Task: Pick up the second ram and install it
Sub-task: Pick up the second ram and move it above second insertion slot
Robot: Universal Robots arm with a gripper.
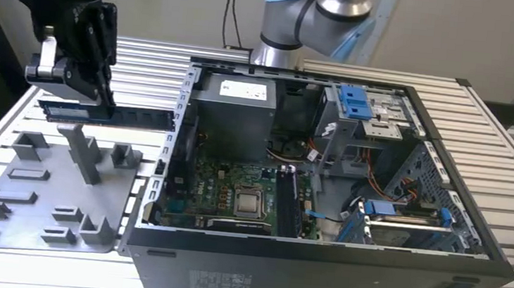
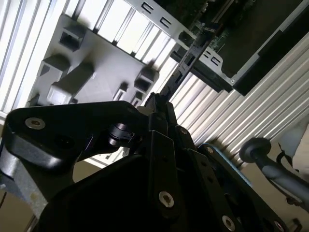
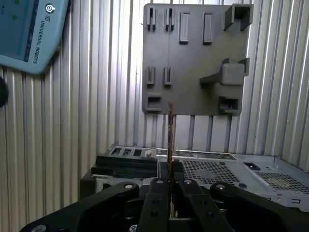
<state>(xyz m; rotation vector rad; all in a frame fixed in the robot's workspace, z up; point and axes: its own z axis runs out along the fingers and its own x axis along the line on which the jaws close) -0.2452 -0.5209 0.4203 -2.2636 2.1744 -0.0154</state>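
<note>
Currently, the second ram (image 1: pixel 123 115) is gripped near its middle between the closed fingers of the end effector (image 1: pixel 99 104). It is held level in the air above the grey holder tray (image 1: pixel 45 194). One end is positioned just beside the wall of the open computer case (image 1: pixel 320 277). In the first wrist view the stick (image 3: pixel 170 140) is seen edge-on. Tray and case are supported by the slatted counter (image 1: pixel 152 56).

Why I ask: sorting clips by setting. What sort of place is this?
Likely a robotics lab bench: open computer case on a slatted metal table, the gripper holding the second ram.
</note>
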